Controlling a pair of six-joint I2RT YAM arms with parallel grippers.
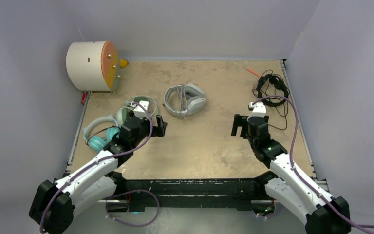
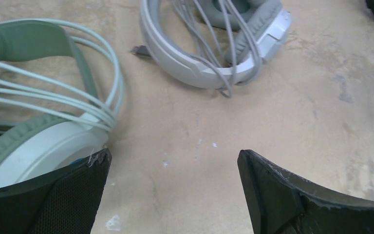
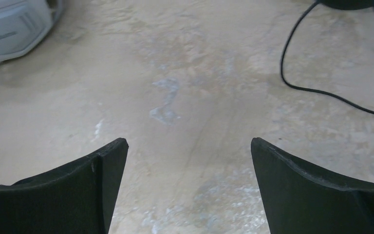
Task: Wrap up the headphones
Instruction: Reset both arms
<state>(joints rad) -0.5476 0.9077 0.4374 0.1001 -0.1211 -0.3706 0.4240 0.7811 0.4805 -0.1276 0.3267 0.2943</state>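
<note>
Several headphones lie on the tan table. A teal-cupped pair (image 1: 99,135) sits at the left. The mint-green pair (image 1: 137,104) (image 2: 39,141) has its cord wound round it and is partly hidden by my left arm. The white-and-grey pair (image 1: 185,100) (image 2: 209,68) lies in the middle, its cord wrapped over the band. The thin black pair (image 1: 271,87) lies at the far right, its cable (image 3: 311,87) trailing loose. My left gripper (image 1: 161,126) (image 2: 173,156) is open over bare table just right of the mint pair. My right gripper (image 1: 238,126) (image 3: 189,144) is open and empty.
A cream drum with an orange face (image 1: 92,66) stands at the back left corner. Grey walls close in the table on three sides. An orange stick (image 1: 253,71) lies near the back right. A corner of the white-and-grey pair (image 3: 9,29) shows in the right wrist view.
</note>
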